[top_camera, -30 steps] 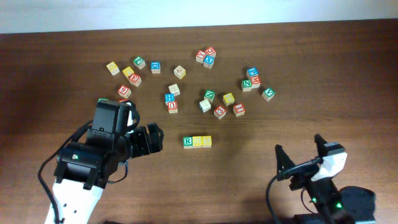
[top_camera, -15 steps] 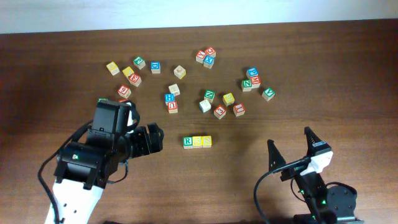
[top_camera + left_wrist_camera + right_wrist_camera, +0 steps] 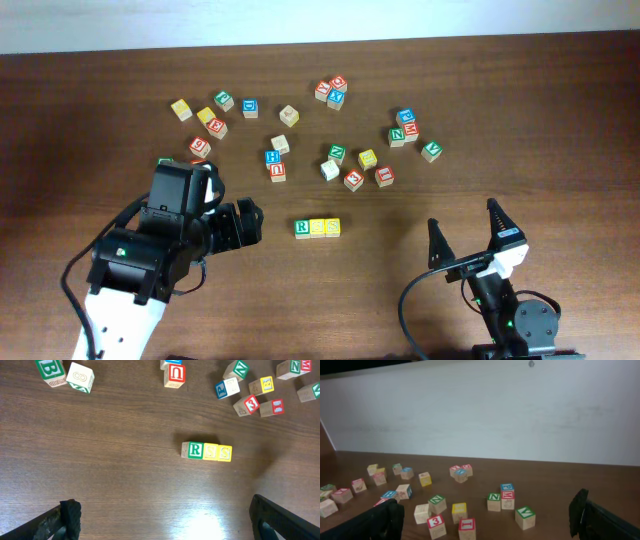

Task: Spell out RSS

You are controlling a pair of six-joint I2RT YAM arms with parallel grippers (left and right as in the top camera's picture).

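Left claw (image 3: 243,224) spread wide, pinching nothing, poised over the dark brown wooden table (image 3: 500,130). Just off to its right and slightly ahead, near but apart: green-bordered wooden cube with a green R (image 3: 302,228), touching a first yellow-faced wooden S cube (image 3: 317,228), in turn touching a second yellow-faced wooden S cube (image 3: 332,227). Reading R-S-S in the left wrist view, with the R end closest to the left claw. Long axis of the row across that view, parallel to the line from finger to finger.

Right claw (image 3: 463,228) also spread wide and empty, well apart from the row, which sits off to its left and ahead, second S end closest. No row in the right wrist view, only the loose scatter of lettered wooden cubes (image 3: 367,158) and a white wall (image 3: 495,410) beyond.

Left claw plainly the nearer. Word judged already spelled; no cube left to fetch. Any withdrawal best taken up and away, clear of the R end.
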